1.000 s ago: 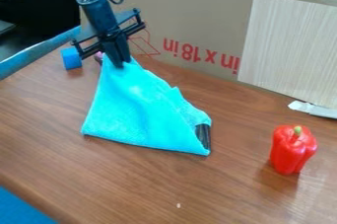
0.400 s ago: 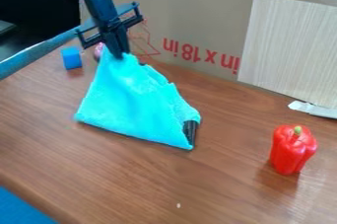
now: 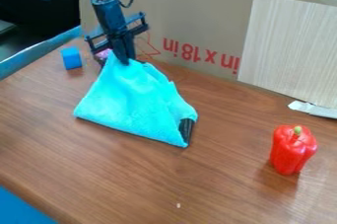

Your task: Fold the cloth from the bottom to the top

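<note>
The black gripper [image 3: 124, 60] hangs at the upper left of the table, shut on the top corner of the turquoise cloth [image 3: 137, 100]. From that pinched corner the cloth slopes down and spreads toward the front in a rough triangle. Its lower edge lies on the wood, running from the left corner down to the right one. A black patch shows at the lower right corner. The cloth's underside and the part behind the gripper are hidden.
A blue cube [image 3: 72, 58] sits left of the gripper, and a pinkish object [image 3: 103, 56] is partly hidden behind it. A red pepper [image 3: 291, 149] stands at the right. Cardboard [image 3: 191, 25] walls off the back of the table [image 3: 131, 183].
The cloth's lower edge has shifted left and slightly up the table. Most recently the gripper has moved a little right and down, still holding the corner.
</note>
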Controlling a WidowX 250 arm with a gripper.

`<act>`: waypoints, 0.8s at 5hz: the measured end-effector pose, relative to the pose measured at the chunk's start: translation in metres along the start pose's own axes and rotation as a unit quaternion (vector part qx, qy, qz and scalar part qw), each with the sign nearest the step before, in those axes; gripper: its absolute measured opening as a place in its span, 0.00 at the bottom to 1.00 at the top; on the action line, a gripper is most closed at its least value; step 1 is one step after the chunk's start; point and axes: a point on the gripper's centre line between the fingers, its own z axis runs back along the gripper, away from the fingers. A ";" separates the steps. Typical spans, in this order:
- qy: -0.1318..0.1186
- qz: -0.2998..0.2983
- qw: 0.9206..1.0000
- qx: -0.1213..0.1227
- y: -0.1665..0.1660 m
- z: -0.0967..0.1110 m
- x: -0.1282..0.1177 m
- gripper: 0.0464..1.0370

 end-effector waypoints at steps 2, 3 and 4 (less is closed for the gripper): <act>0.006 -0.011 1.000 0.015 -0.010 -0.023 0.002 0.19; 0.011 -0.008 1.000 0.007 -0.013 -0.023 0.000 0.46; 0.010 -0.013 1.000 -0.003 -0.019 -0.024 -0.002 0.77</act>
